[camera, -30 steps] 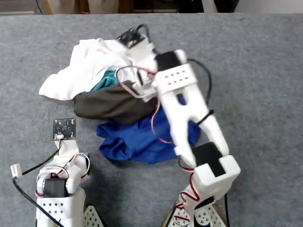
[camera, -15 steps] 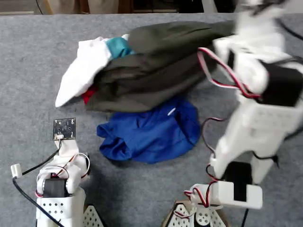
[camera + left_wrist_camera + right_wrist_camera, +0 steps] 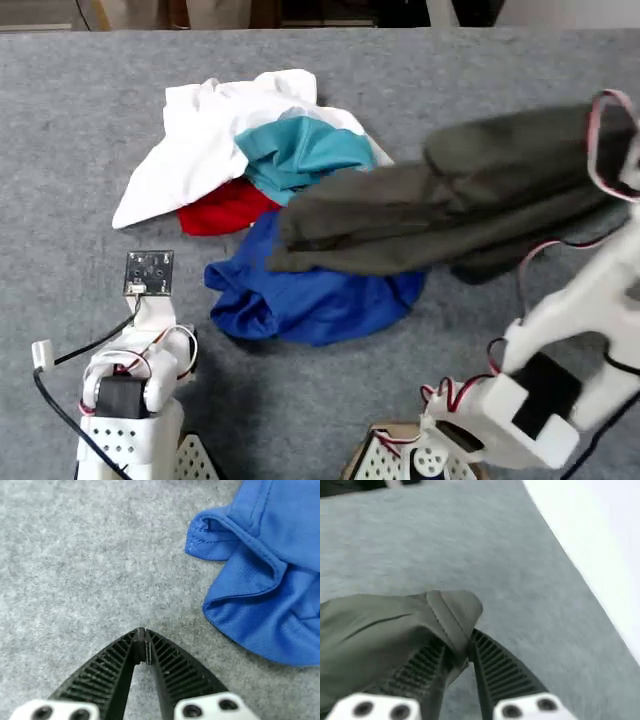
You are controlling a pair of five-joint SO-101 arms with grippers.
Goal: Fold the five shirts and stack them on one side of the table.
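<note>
Olive cloth is what I have hold of. The olive shirt (image 3: 450, 210) hangs stretched in a long band across the right half of the table (image 3: 80, 100). My right gripper (image 3: 465, 655) is pinched on a hemmed edge of it (image 3: 385, 630), with the fabric bunched between the ribbed jaws.

The band's long axis runs nearly sideways over the table. The gripped end is high, out toward the table's right edge. The free end trails back toward the middle, where in the high view it overlaps the upper edge of the blue shirt (image 3: 300, 295). I cannot tell whether that tail touches the blue cloth or hangs just above it.

So the shirt lies from my right gripper back toward the pile. I judge that laying it flat calls for drawing it farther along that same line, away from the heap and onto bare grey felt.

The trailing end is nearer to my left gripper (image 3: 141, 647) than to my right. That gripper sits pressed together and empty over bare felt, just beside a folded corner of the blue shirt (image 3: 270, 580). That arm looks best placed to catch the loose end.

Beyond the blue shirt lie the teal shirt (image 3: 300, 150), the red shirt (image 3: 225, 208) and the white shirt (image 3: 190, 150), heaped together and unfolded.
</note>
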